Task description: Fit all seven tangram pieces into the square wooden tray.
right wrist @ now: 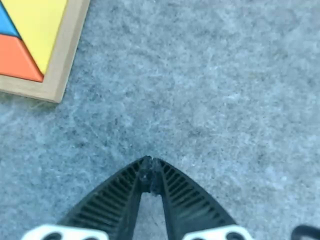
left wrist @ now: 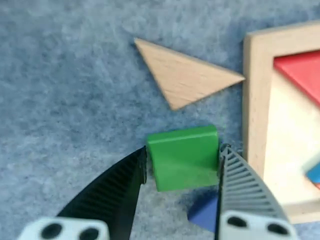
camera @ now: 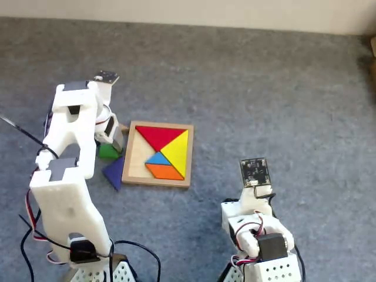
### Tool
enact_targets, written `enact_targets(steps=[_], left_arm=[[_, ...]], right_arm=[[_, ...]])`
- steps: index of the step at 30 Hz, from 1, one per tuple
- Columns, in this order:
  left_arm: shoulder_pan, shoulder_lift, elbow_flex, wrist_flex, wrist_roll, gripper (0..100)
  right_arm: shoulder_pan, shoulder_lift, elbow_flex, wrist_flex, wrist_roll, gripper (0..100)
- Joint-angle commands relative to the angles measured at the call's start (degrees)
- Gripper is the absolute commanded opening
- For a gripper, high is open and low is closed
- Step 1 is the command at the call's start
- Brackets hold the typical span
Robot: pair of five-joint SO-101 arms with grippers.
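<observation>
The square wooden tray [camera: 133, 163] lies mid-table and holds a red triangle [camera: 157, 136], a yellow triangle [camera: 177, 151], a small blue triangle [camera: 157, 158] and an orange piece [camera: 165, 171]; its left part is bare. Just left of the tray, my left gripper [left wrist: 182, 155] is part open around the green square [left wrist: 183, 157], a finger on each side. A plain wooden triangle [left wrist: 184, 80] lies on the carpet just beyond it. A dark blue piece [camera: 114, 171] lies beside the tray's near left corner. My right gripper [right wrist: 150, 172] is shut over bare carpet, right of the tray [right wrist: 60, 75].
Grey carpet covers the whole table. The left arm's white body [camera: 67, 176] stretches along the left side, and the right arm's base [camera: 258, 235] sits at the front right. A wide stretch of carpet runs right of and behind the tray.
</observation>
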Motion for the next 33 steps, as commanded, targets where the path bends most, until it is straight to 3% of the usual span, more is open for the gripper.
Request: enact_targets(steps=[1,7,19,33], left_arm=[[1.19,-0.57,0.92,0.88,-0.53,23],[1.71,-0.66,3.74,0.88,-0.35,23],[2.33,-3.47,3.91,0.88,2.20,12],[13.58,-16.40,4.09,6.42,-3.16,12]], right_arm=[[0.84,-0.75,8.75,-0.04,-0.53,1.6],[0.84,-0.75,8.75,-0.04,-0.53,1.6],[0.84,-0.75,8.75,-0.04,-0.53,1.6],[2.51,-0.84,8.75,-0.13,-0.53,1.6]])
